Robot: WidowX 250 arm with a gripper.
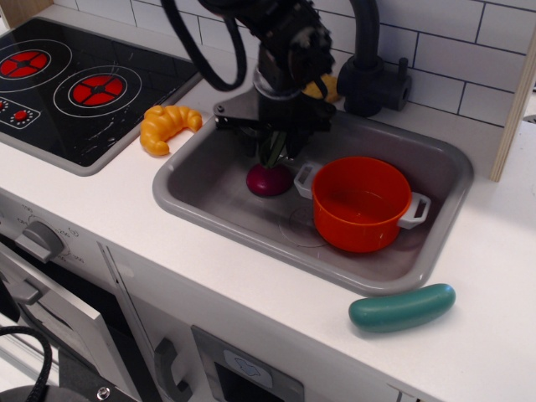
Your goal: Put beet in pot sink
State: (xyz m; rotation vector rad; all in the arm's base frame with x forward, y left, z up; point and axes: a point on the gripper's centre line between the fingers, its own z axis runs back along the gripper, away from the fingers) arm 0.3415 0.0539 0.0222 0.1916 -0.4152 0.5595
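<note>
The beet is sitting on the floor of the sink, just left of the pot and touching its near handle. The gripper is reaching from above with its fingers closing around the green stalks, probably because these offer a slimmer hold than the bulb; whether it is clamping them cannot be told.

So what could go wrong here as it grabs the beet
The gripper is around the thin green stalks, not the beet bulb, so the beet could slip or swing when lifted. The pot sits right beside it; a swinging bulb or the fingers could knock its white handle and shove it across the sink.
</note>
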